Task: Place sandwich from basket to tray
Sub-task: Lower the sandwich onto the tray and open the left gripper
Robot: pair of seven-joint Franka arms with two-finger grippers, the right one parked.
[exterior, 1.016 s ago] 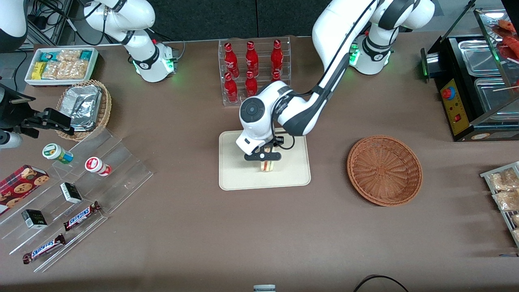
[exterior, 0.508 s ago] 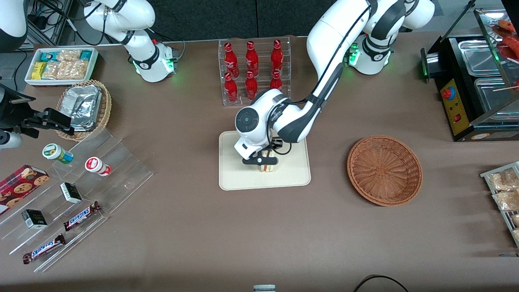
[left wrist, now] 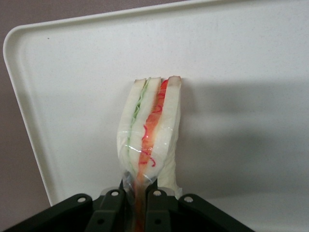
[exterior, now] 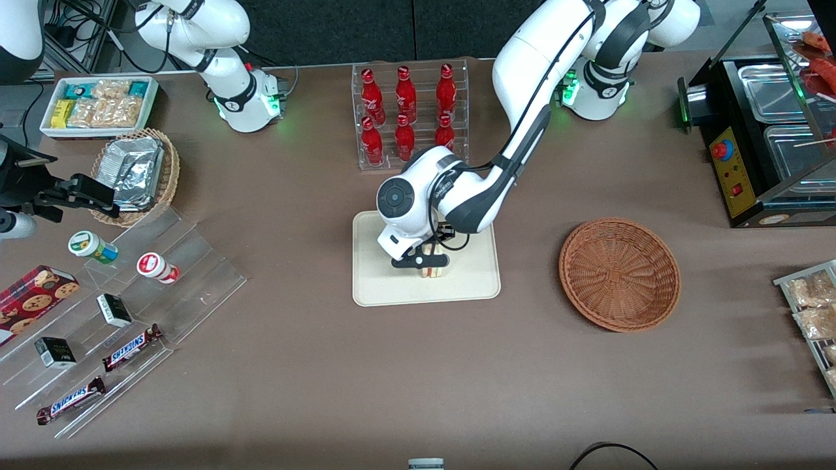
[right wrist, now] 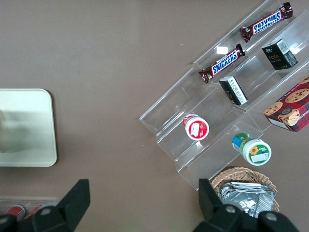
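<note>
Front view shows our left gripper [exterior: 428, 262] low over the tray [exterior: 470, 290]; its jaws stay clenched on the sandwich [left wrist: 149, 130], held edge-up by its wrapper, we judge for a clean set-down; the basket [exterior: 619, 274] sits emptied toward the working arm's end of the worktop.

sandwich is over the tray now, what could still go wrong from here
The gripper pinches only one end of the sandwich, which stands on a narrow edge over the tray; once released it may tip onto its side.

The sandwich's clear wrap is bunched between the fingers, so it might cling and get dragged as the gripper lifts.

The squeeze could crush the soft bread.
</note>
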